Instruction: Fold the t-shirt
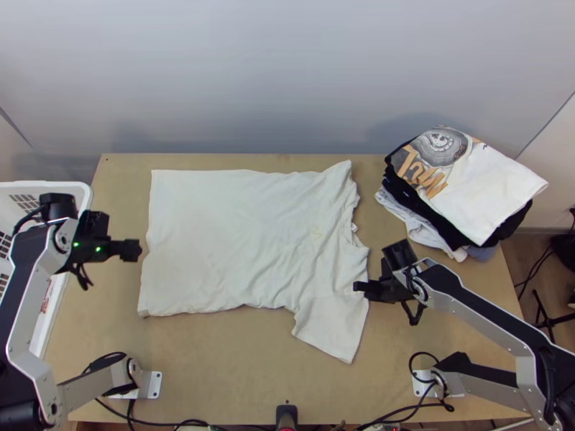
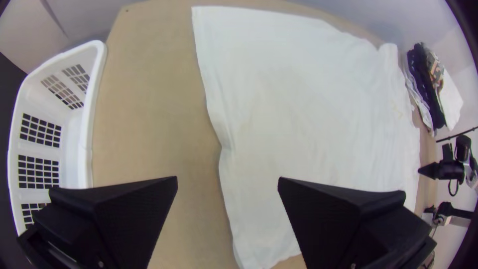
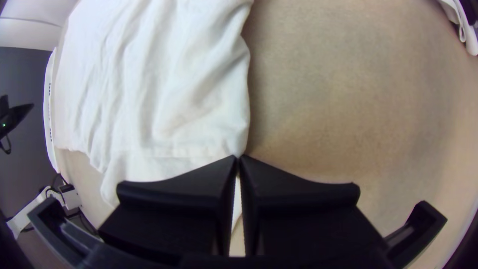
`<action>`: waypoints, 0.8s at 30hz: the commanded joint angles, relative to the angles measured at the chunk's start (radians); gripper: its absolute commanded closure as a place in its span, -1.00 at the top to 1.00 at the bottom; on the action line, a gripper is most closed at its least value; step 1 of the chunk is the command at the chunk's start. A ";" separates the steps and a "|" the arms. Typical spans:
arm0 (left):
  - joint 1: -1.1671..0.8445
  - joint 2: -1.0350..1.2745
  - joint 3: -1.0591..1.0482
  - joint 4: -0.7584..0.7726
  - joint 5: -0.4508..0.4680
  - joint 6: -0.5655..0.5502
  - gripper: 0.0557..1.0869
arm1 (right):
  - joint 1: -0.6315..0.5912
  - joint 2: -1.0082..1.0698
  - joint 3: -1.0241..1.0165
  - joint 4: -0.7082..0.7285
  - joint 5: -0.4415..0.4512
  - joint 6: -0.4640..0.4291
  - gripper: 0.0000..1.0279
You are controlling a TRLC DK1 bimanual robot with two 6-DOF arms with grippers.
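White t-shirt (image 1: 230, 237) lies spread, kinda wrinkly, lengthwise left to right, hem left. Left gripper (image 1: 132, 250)'s wide open, right gripper (image 1: 359, 286)'s pinching the shirt's edge.

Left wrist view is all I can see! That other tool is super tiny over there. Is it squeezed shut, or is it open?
Observer: Squeezed shut! The right tool has its fingers together at the edge of the white t-shirt, and it looks like it's pinching the cloth.

Operator: Cool! My own finger is in the way down by the bottom of the picture. Where does the sleeve on that side go?

Observer: From the top view, that sleeve lies flat and sticks out toward the near edge of the wooden table. It isn't folded in.
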State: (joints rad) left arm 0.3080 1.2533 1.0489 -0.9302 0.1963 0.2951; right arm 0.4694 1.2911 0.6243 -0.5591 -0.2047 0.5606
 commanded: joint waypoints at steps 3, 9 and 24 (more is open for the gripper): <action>0.111 0.087 -0.044 -0.171 0.071 0.151 0.90 | 0.015 -0.007 -0.001 0.019 0.024 0.002 -0.94; 0.117 0.089 -0.115 -0.243 0.048 0.256 0.90 | 0.014 -0.006 0.003 0.019 0.024 0.001 -0.94; 0.080 0.110 -0.199 -0.269 0.015 0.299 0.64 | 0.014 0.002 0.009 0.025 0.030 0.002 -0.94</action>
State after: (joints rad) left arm 0.4091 1.3499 0.8787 -1.1862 0.2165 0.5854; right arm 0.4831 1.2907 0.6312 -0.5354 -0.1795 0.5636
